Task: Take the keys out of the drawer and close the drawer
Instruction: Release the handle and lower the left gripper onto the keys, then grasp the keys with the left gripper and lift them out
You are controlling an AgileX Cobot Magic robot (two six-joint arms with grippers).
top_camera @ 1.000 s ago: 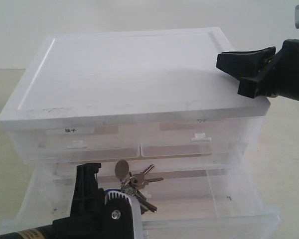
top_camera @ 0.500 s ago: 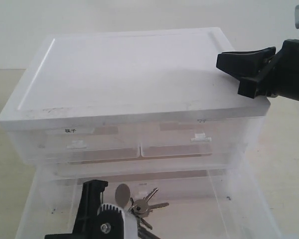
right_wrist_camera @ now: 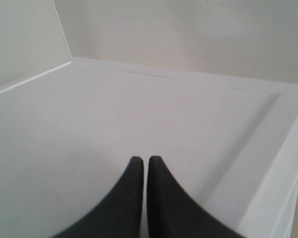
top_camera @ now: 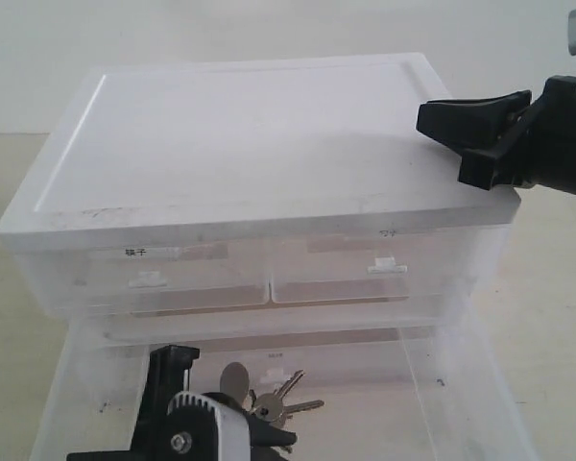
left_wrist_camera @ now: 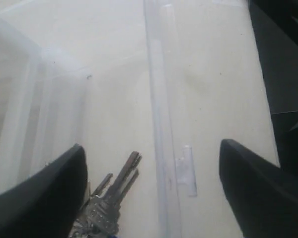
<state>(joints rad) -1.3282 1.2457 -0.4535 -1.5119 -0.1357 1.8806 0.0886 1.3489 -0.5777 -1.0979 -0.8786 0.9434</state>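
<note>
Your left gripper (left_wrist_camera: pixel 151 144) hangs spread wide in the pulled-out translucent plastic drawer (top_camera: pixel 472 370). The bunch of silver metal keys (top_camera: pixel 269 399) lies inside it, just beside 1 finger (left_wrist_camera: pixel 44 193). Your right gripper (right_wrist_camera: pixel 141 161), its jaws pressed together, sits over the white cabinet top (top_camera: pixel 250 134).

keys (top_camera: pixel 272 407) partly behind left tool (left_wrist_camera: pixel 151 144), drawer (top_camera: pixel 365 427) front cropped

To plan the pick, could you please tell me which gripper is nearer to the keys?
Left. The left gripper is open beside the keys; the right gripper is shut above the cabinet top.
</note>
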